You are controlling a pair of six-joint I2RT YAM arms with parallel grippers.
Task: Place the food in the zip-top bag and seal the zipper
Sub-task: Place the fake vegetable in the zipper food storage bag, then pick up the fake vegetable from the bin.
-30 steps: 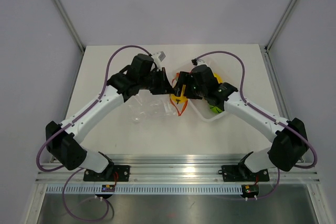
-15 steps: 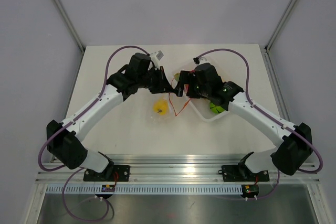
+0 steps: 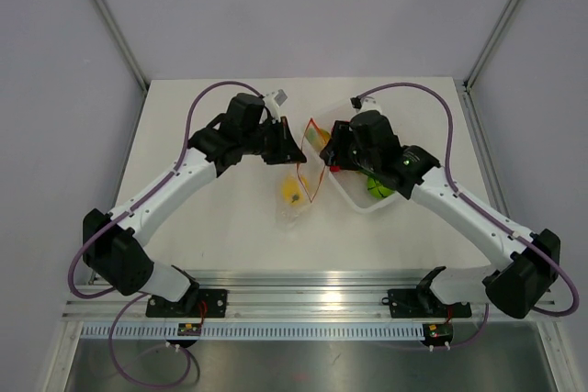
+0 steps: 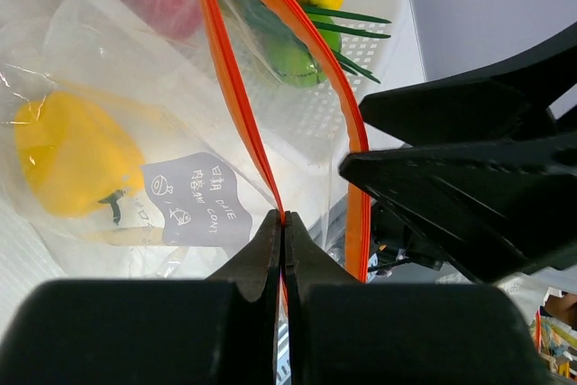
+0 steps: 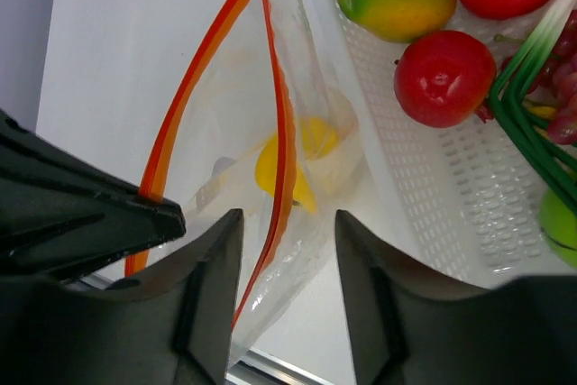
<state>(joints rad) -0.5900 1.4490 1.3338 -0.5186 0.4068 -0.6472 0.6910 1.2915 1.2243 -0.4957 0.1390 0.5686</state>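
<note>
Zip-top bag (image 3: pixel 299 199), yellow pepper (image 4: pixel 68 155) inside, sits just beside the tray (image 5: pixel 451 178): left end effector (image 4: pixel 281 223) pinches one zipper (image 4: pixel 236 96) lip, propping the mouth open for loading, while the right end effector (image 5: pixel 282 218), parted and empty, hovers beside the tray's remaining food (image 5: pixel 442 78).

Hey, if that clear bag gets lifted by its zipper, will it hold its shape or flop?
Probably floppy: the bag is thin crinkled film, held only where the left gripper pinches the zipper. The pepper inside likely weighs it down and may swing. The mouth probably collapses if released.
</note>
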